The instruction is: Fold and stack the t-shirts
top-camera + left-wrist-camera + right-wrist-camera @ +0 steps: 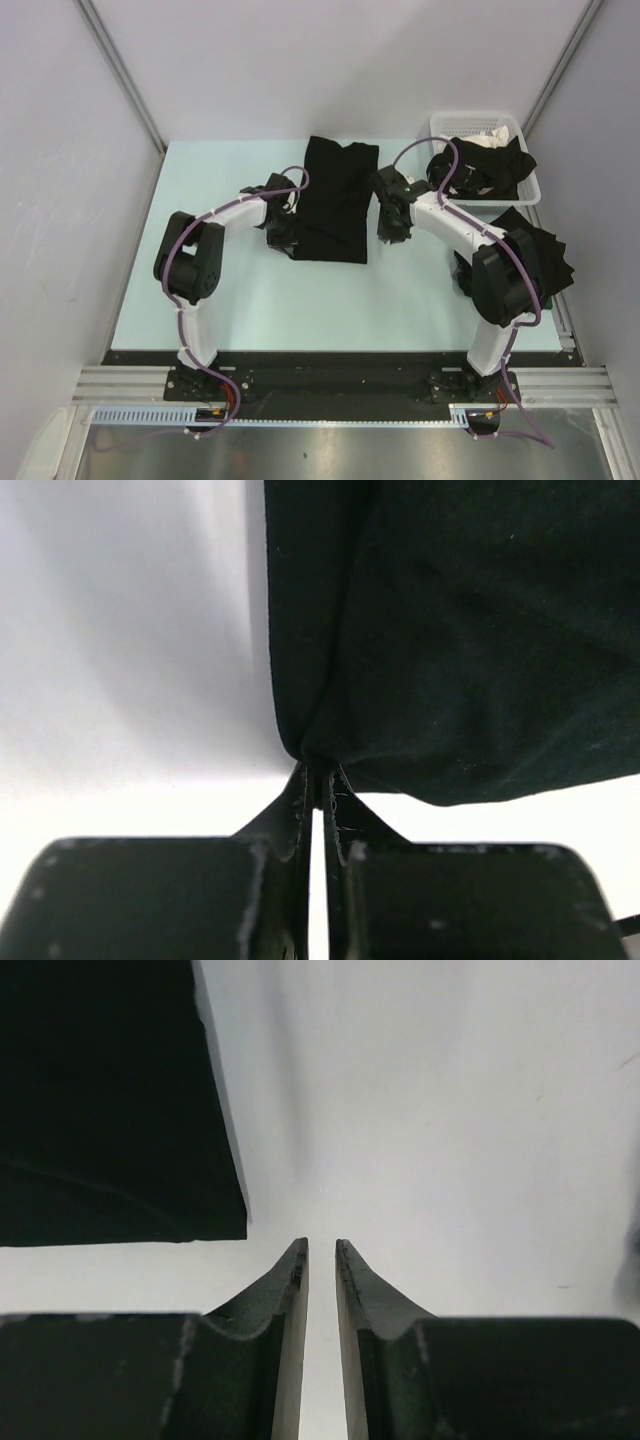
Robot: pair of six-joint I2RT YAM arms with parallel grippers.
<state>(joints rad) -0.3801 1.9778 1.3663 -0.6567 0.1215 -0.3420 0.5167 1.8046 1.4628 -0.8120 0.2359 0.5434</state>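
A t-shirt (pixel 450 630) corner clenched in left pincer (pixel 318 776); right pincer (pixel 321 1248) alongside, parted, seemingly empty.

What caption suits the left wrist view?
Left gripper shut on the edge of a black t-shirt over the pale table.

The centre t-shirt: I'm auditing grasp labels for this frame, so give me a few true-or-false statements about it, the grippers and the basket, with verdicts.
1. The left gripper is shut on the edge of the centre t-shirt. True.
2. The right gripper holds that shirt too. False: its jaws are slightly apart and empty, with the shirt lying beside them.
3. The white basket is empty. False: black cloth lies in it.
4. A black pile lies outside the basket, on its near side. True.
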